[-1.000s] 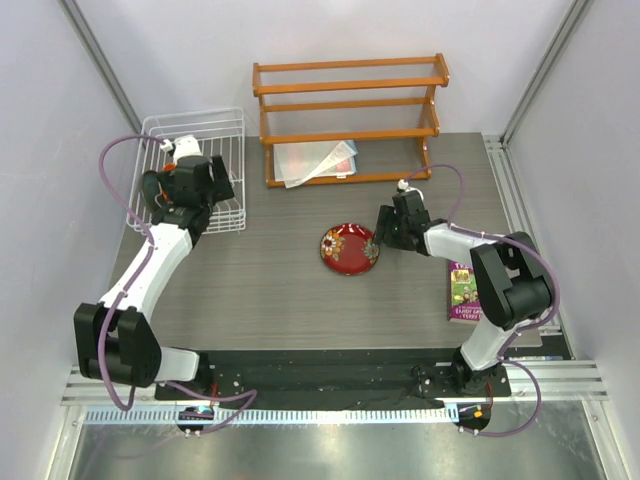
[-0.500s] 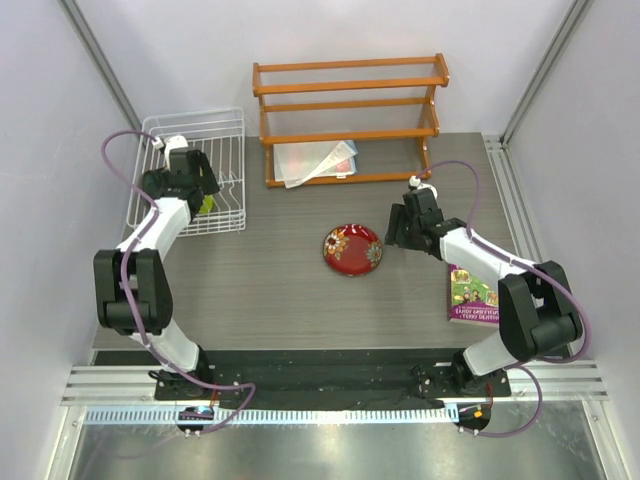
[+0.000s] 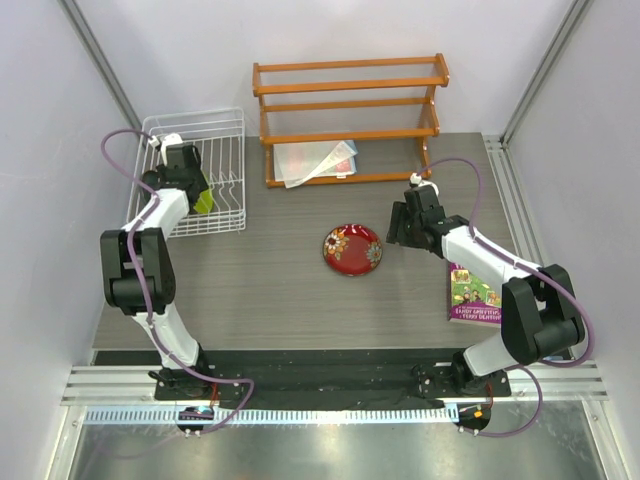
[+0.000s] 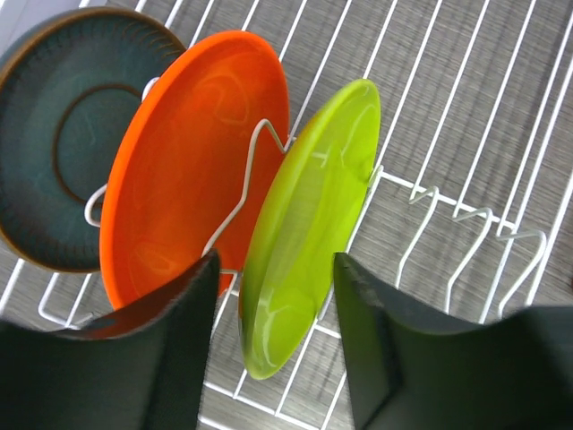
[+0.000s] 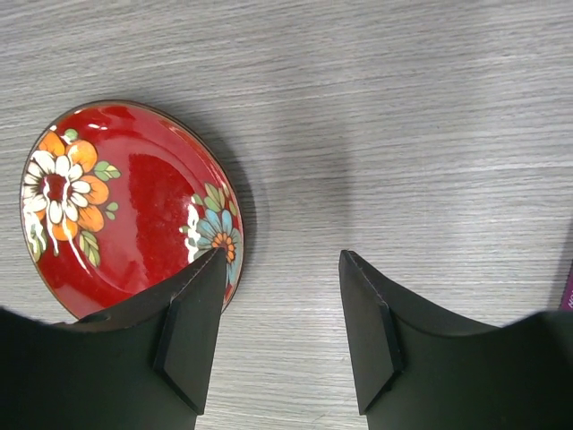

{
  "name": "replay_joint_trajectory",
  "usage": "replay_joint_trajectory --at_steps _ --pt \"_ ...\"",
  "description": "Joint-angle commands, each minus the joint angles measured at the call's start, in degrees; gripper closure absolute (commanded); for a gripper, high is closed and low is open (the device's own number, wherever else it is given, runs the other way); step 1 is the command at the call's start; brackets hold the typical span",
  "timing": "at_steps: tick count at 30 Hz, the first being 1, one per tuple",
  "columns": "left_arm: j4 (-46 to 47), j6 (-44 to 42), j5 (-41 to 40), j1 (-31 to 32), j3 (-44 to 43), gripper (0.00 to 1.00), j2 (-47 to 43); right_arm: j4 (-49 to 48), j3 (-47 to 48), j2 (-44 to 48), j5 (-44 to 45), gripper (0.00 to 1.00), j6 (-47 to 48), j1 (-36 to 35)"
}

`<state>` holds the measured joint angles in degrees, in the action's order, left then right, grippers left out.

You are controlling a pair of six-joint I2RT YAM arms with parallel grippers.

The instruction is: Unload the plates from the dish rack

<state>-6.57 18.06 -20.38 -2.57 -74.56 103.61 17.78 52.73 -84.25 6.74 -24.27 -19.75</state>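
The dish rack stands in the far left corner of the worktop. Three plates stand on edge between its wire prongs, all leaning the same way: the dark teal plate, then the orange plate, then the lime green plate. The orange one overlaps the teal one in the left wrist view, and one prong crosses in front of the orange plate.

The left gripper hangs over the rack with its jaws about half open and closing. In its wrist view the lower edge of the lime green plate lies between the two fingers, with a gap on each side, so nothing is gripped.

The dark red floral plate lies flat near the middle of the worktop. The right gripper is just beside it, toward the right edge, with its jaws also about half open and only bare table between them. Its left finger overlaps the plate's rim in the view; I cannot tell if they touch.

An orange wooden shelf stands at the far edge, and a book lies near the right edge.
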Motion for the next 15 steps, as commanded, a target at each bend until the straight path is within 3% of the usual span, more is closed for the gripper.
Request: replay_joint_trajectory --at_steps 1,2,3,6,11,13,15 --pt "2.8 0.9 0.4 -0.4 -1.5 0.49 0.7 0.0 3.0 0.7 -0.2 0.42 0.5 0.2" --pt "3.2 0.9 0.8 -0.4 -1.2 0.5 0.8 -0.1 2.9 0.6 -0.2 0.42 0.6 0.2" --pt "3.5 0.8 1.2 -0.4 -1.0 0.62 0.8 -0.1 2.8 0.4 -0.1 0.42 0.5 0.2" --pt "3.6 1.4 1.7 -0.5 -0.3 0.79 0.4 -0.1 2.7 0.3 -0.2 0.42 0.9 0.2" --pt "3.0 1.4 0.6 -0.5 0.8 0.9 -2.4 0.0 2.4 0.0 -0.3 0.42 1.0 0.1" --pt "2.2 1.4 -0.7 -0.3 1.0 1.0 -3.2 -0.1 2.4 -0.3 -0.3 0.42 1.2 0.0" --pt "1.9 1.5 -2.1 -0.4 1.6 1.0 -5.1 0.0 2.8 -0.6 -0.2 0.42 1.4 -0.1"
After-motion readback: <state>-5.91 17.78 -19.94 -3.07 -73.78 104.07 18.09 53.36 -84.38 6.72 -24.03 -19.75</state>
